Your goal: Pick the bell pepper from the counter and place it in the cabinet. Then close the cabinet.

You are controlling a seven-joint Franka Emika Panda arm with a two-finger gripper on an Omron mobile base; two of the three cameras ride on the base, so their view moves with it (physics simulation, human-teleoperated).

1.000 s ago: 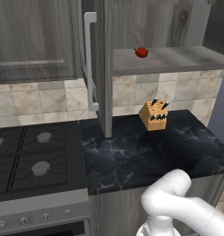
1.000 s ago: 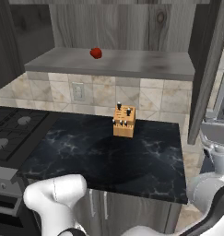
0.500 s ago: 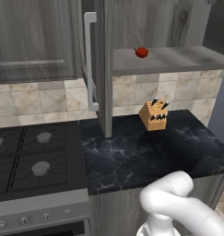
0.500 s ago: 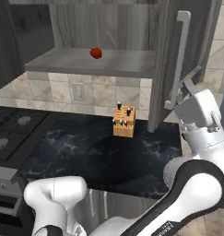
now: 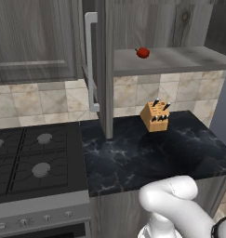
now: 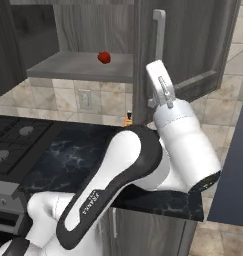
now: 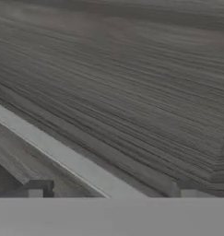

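Note:
The red bell pepper rests on the grey shelf inside the cabinet, apart from my arm. The cabinet's left door stands open, edge-on, with its silver bar handle. The right door is swung partway across the opening. My white wrist is up against it, just under its bar handle. In the hand view my gripper is open, close to the wood-grain door face, and the silver handle runs diagonally past its fingertips.
A tan knife block stands on the black marble counter below the shelf. The black gas stove adjoins the counter's left. A second grey cabinet hangs above the stove.
In the right base view the right door has swung from wide open toward the cabinet, and my arm has followed it leftward. The pepper has stayed on the shelf.

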